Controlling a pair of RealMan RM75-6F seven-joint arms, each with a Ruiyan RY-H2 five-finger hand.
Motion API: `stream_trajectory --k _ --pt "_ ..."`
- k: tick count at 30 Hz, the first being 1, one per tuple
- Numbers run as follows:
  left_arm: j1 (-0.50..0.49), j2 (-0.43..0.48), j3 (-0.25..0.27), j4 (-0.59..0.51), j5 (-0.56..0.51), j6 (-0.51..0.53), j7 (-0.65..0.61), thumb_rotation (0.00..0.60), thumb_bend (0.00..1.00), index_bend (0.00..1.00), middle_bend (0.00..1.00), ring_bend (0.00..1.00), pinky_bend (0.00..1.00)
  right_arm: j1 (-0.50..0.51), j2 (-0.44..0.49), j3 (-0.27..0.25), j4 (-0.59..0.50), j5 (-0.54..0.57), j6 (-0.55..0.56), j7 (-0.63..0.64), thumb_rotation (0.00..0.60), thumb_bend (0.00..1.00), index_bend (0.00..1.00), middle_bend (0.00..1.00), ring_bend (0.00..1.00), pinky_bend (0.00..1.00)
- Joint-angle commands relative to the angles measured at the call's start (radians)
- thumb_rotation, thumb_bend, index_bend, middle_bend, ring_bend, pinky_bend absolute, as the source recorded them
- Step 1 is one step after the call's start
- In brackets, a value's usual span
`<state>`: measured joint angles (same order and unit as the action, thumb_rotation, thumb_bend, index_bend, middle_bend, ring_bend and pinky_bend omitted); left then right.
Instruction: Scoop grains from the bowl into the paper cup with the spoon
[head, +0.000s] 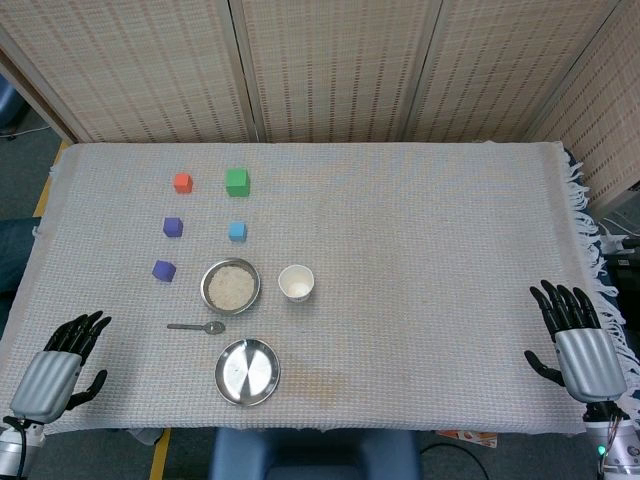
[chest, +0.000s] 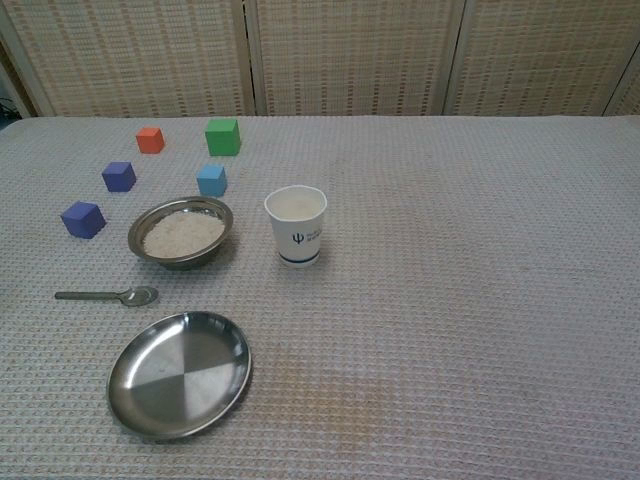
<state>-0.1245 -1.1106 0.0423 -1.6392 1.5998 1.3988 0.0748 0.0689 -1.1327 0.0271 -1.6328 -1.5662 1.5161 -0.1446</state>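
Woven cane screens stand behind your table (head: 420, 260), which is covered in a pale knitted cloth. From the head view, your left hand (head: 58, 368) hovers over the near left corner with fingers spread and nothing in it; your right hand (head: 578, 340) hovers at the near right edge, fingers likewise apart and holding nothing. Both are well apart from the task things. You have the bowl (head: 230, 286) of grains left of centre, the paper cup (head: 296, 283) just beside it on the right, the spoon (head: 197, 327) lying flat just in front of the bowl, and a steel plate (head: 247, 372) nearer still. Five small blocks (head: 237, 181) lie beyond the bowl.

From the chest view, neither hand shows. You see the bowl (chest: 181, 232) with grains inside, the cup (chest: 296, 226) upright to its right, the spoon (chest: 108, 296) with its handle pointing left, and the plate (chest: 180, 373) close by.
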Motion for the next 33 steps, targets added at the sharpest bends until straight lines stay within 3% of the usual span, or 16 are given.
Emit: stream_trajectory --k 1,6,8,10,11,12,14,18,21,25,33 --pt "-0.010 -0.006 0.003 0.001 0.004 -0.016 0.004 0.600 0.41 0.00 0.00 0.00 0.10 -0.012 0.001 -0.006 -0.013 -0.022 0.024 -0.022 0.600 0.12 0.00 0.00 0.00 0.00" --pt "-0.042 -0.023 0.009 0.013 0.052 -0.036 -0.053 0.600 0.41 0.00 0.00 0.00 0.14 -0.015 0.001 -0.013 -0.023 -0.023 0.015 -0.038 0.600 0.12 0.00 0.00 0.00 0.00" --pt "-0.059 -0.042 0.000 0.023 0.055 -0.049 -0.050 0.600 0.42 0.00 0.01 0.05 0.32 -0.015 0.001 -0.015 -0.025 -0.020 0.009 -0.043 0.600 0.12 0.00 0.00 0.00 0.00" --pt "-0.072 -0.091 -0.028 0.045 0.048 -0.040 -0.032 0.600 0.43 0.01 0.10 0.25 0.61 -0.016 0.005 -0.016 -0.031 -0.013 0.002 -0.049 0.600 0.12 0.00 0.00 0.00 0.00" --pt "-0.077 -0.129 -0.047 0.067 0.042 -0.026 -0.017 0.600 0.43 0.06 0.21 0.40 0.76 -0.015 0.007 -0.016 -0.034 -0.008 -0.004 -0.047 0.600 0.12 0.00 0.00 0.00 0.00" --pt "-0.080 -0.162 -0.061 0.090 0.038 -0.013 -0.007 0.600 0.44 0.10 0.29 0.48 0.82 -0.015 0.009 -0.014 -0.035 -0.001 -0.009 -0.046 0.600 0.12 0.00 0.00 0.00 0.00" --pt "-0.089 -0.226 -0.085 0.142 0.031 0.005 -0.005 0.600 0.45 0.30 0.52 0.68 0.97 -0.013 0.014 -0.013 -0.039 0.016 -0.024 -0.052 0.600 0.12 0.00 0.00 0.00 0.00" --pt "-0.112 -0.324 -0.109 0.245 0.016 0.006 -0.002 0.600 0.47 0.49 0.87 0.85 1.00 -0.010 0.024 -0.010 -0.048 0.037 -0.044 -0.046 0.600 0.12 0.00 0.00 0.00 0.00" --pt "-0.128 -0.365 -0.110 0.296 0.005 -0.016 0.041 0.600 0.47 0.51 0.99 0.94 1.00 -0.009 0.025 -0.009 -0.051 0.045 -0.049 -0.047 0.600 0.12 0.00 0.00 0.00 0.00" --pt "-0.147 -0.387 -0.111 0.312 -0.031 -0.066 0.109 0.600 0.47 0.50 1.00 1.00 1.00 -0.007 0.024 -0.007 -0.052 0.051 -0.056 -0.052 0.600 0.12 0.00 0.00 0.00 0.00" --pt "-0.170 -0.440 -0.125 0.315 -0.131 -0.142 0.251 0.600 0.45 0.36 1.00 1.00 1.00 0.004 0.019 -0.004 -0.050 0.076 -0.089 -0.071 0.600 0.12 0.00 0.00 0.00 0.00"
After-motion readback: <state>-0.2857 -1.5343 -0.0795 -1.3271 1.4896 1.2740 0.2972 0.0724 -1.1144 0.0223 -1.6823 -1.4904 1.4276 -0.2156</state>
